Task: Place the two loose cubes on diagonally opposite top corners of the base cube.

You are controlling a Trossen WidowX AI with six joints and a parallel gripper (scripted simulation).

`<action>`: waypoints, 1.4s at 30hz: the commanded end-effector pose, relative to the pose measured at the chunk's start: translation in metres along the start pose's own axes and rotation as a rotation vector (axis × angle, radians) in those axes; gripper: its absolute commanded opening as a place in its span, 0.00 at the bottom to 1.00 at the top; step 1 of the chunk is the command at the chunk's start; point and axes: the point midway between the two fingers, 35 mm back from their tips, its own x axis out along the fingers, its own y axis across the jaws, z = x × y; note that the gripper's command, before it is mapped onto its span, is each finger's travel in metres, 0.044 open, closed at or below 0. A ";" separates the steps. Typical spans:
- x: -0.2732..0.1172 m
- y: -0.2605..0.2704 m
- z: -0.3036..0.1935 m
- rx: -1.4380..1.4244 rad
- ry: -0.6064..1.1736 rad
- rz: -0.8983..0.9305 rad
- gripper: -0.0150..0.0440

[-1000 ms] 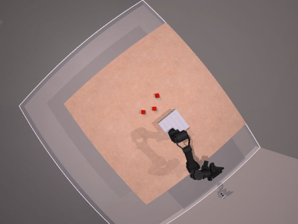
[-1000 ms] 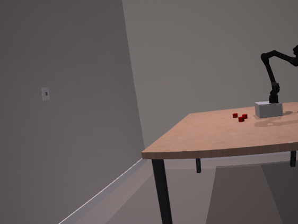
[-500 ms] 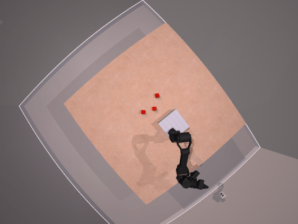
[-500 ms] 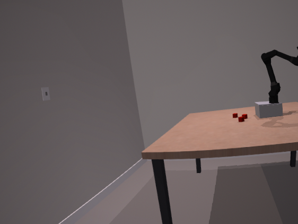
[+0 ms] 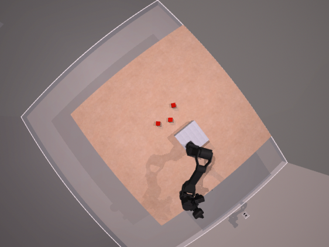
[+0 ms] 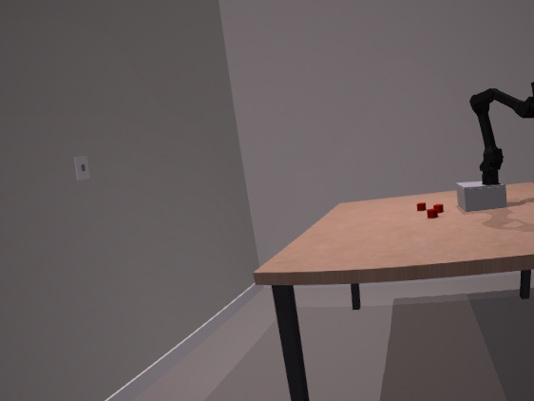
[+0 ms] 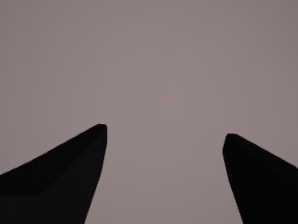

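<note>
Three red cubes lie apart from one another on the wooden table. One cube [image 5: 173, 105] [image 6: 421, 206] is farthest from the arm's white block, a second cube [image 5: 170, 120] [image 6: 438, 208] is nearest to it, and a third cube [image 5: 158, 123] [image 6: 431, 214] is off to the side. Which one is the fixed base cube cannot be told. None is stacked. My gripper [image 7: 166, 137] is partly open, with nothing between its fingers. It is raised, far from the cubes, on the other side of the white block. The wrist view shows only a plain surface behind the fingers.
The arm stands on a white ribbed block [image 5: 191, 133] [image 6: 485, 197] close beside the cubes. The table [image 5: 132, 96] [image 6: 356, 238] has its edge below the raised forearm. Walls stand around the table, one with a small white plate [image 6: 82, 168].
</note>
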 end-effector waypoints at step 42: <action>-0.420 0.163 -0.121 1.113 1.531 0.158 0.70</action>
